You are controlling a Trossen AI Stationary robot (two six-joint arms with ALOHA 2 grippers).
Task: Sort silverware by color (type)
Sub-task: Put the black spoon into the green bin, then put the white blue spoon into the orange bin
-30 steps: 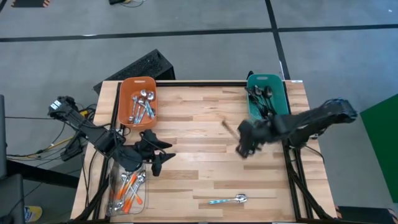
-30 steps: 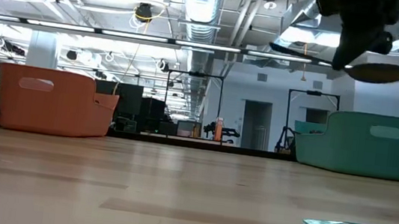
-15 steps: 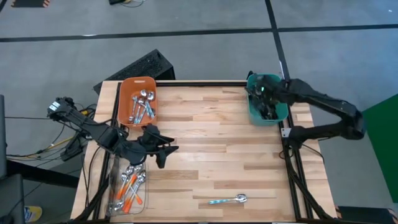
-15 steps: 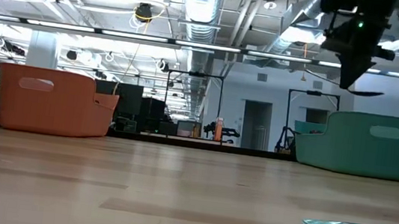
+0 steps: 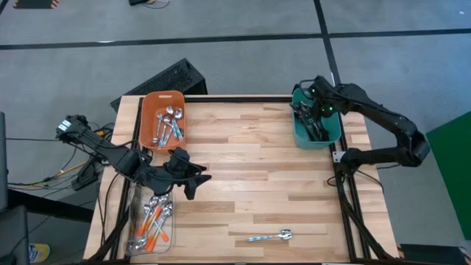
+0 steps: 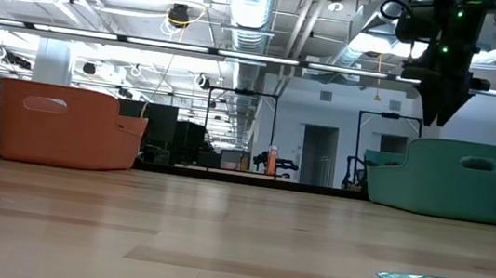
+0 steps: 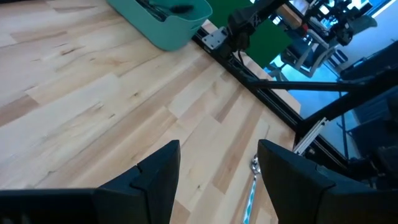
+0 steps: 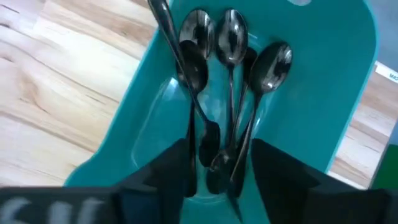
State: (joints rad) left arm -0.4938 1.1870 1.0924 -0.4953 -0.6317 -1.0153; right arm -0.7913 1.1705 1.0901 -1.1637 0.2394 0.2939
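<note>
Dark spoons [image 8: 231,93] lie piled in the teal bin [image 5: 316,121] at the tabletop's [image 5: 250,169] far right; right tool [image 5: 318,110] hangs just above it, fingers spread, holding nothing. Silver spoons [image 5: 169,124] sit in the orange bin [image 5: 163,99] far left, orange-handled spoons [image 5: 151,221] in the clear tray [image 5: 135,213] near left, and one blue-handled spoon [image 5: 270,236] lies loose on the near edge. Left tool [image 5: 193,179] waits half open and empty beside the tray.
</note>
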